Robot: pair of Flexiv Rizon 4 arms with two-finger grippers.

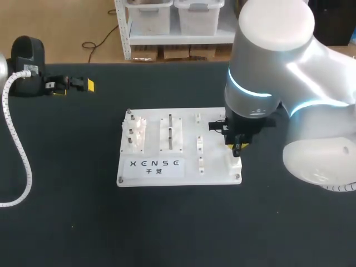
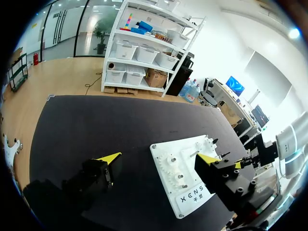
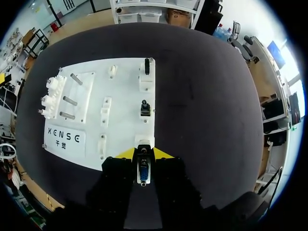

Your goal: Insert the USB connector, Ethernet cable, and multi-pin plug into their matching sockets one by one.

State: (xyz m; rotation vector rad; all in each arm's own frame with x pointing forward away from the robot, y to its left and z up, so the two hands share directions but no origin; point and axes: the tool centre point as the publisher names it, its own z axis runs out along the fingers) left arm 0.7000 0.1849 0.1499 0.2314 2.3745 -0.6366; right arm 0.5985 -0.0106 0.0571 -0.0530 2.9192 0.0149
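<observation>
We are clamping the right gripper (image 3: pixel 139 155), both yellow-tipped fingers pressing in from two sides, on the small blue-and-silver multi-pin plug (image 3: pixel 143 171), which is sitting between them at the near edge of the flat white plastic socket board (image 3: pixel 122 86). At twelve o'clock from the fingertips, just ahead, the nearest square white socket block (image 3: pixel 144 141) is waiting, and we are judging that seating the connector there is the step in hand. To do it well, we are planning on keeping the plug square to the opening, lowering it straight and slowly, and backing off to re-align if it is catching on the rim. We cannot tell whether the plug's face is matching the slot. Counting outward along that twelve o'clock line, we are finding three white blocks: the nearest, a middle block (image 3: pixel 144 109) and a far block (image 3: pixel 146 72), the last two each carrying a dark part. One connector is being held. Farthest, at the board's ten o'clock in the head view, the left gripper (image 2: pixel 159 158) is sitting well apart over the matte black tabletop (image 1: pixel 178 228), fingers spread and holding nothing.
</observation>
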